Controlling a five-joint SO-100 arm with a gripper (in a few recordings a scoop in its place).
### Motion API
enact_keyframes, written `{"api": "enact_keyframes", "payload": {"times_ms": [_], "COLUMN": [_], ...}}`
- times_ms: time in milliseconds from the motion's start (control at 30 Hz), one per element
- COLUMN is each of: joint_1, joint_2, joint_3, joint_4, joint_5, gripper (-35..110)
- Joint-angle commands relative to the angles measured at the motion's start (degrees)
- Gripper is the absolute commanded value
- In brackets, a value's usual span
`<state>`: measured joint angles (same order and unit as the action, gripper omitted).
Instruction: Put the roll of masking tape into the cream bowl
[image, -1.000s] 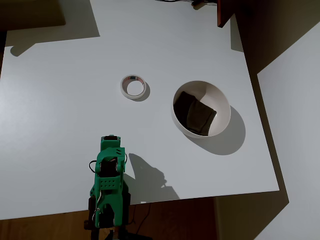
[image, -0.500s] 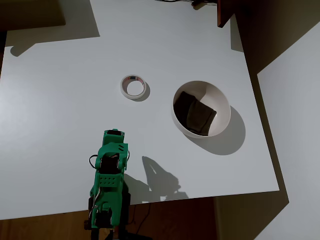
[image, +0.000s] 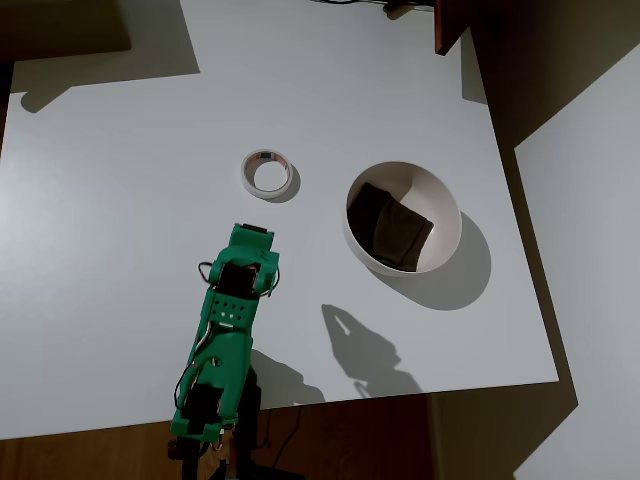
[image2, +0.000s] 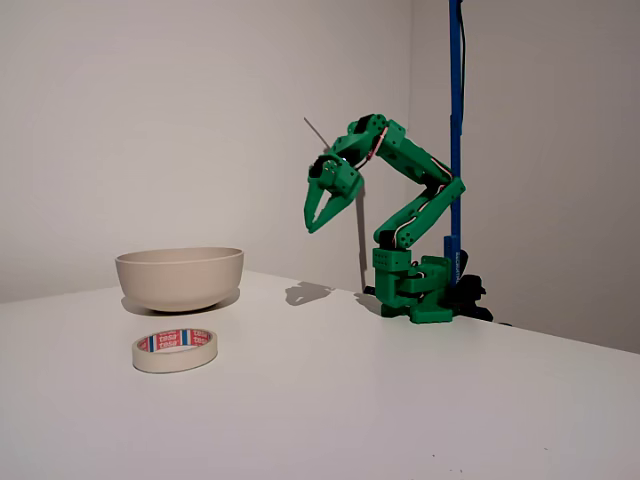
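Note:
The roll of masking tape (image: 268, 174) lies flat on the white table, a small cream ring with red print; in the fixed view the tape (image2: 175, 349) sits in front of the bowl. The cream bowl (image: 440, 215) stands to the tape's right in the overhead view, with a dark brown patch (image: 390, 228) at its bottom. In the fixed view the bowl (image2: 180, 276) is at the left. My green gripper (image2: 312, 226) hangs high above the table, pointing down, its fingertips meeting on nothing. From overhead the arm's head (image: 248, 262) is short of the tape, below it in the picture.
The arm's base (image2: 412, 288) stands at the table's edge beside a blue pole (image2: 455, 130). The white table (image: 120, 220) has open surface left of the tape. A dark brown object (image: 447, 25) sits at the far right corner.
The arm has stretched out from its folded pose, its head moving up the overhead picture and slightly right, toward the tape. Tape and bowl have not moved.

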<state>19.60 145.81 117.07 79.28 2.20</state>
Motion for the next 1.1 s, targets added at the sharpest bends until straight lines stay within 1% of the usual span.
{"api": "enact_keyframes", "payload": {"times_ms": [0,133,500,733,767,833,867,900,967,1067], "joint_1": [1.2,1.1,0.8,2.5,2.5,2.2,2.0,1.8,1.1,0.3], "joint_2": [-8.3,-18.5,-46.6,-58.1,-58.9,-60.0,-60.6,-61.2,-62.4,-65.7], "joint_3": [-14.5,-24.5,-44.4,-49.7,-49.8,-49.9,-50.1,-50.3,-50.5,-53.0], "joint_4": [1.7,3.9,7.2,6.1,5.8,5.0,4.7,4.6,4.1,4.9], "joint_5": [0.1,-0.2,-2.2,-3.6,-3.7,-3.4,-3.2,-3.1,-3.3,-2.9], "gripper": [-8,-8,-8,-8,-7,14,21,22,17,17]}}
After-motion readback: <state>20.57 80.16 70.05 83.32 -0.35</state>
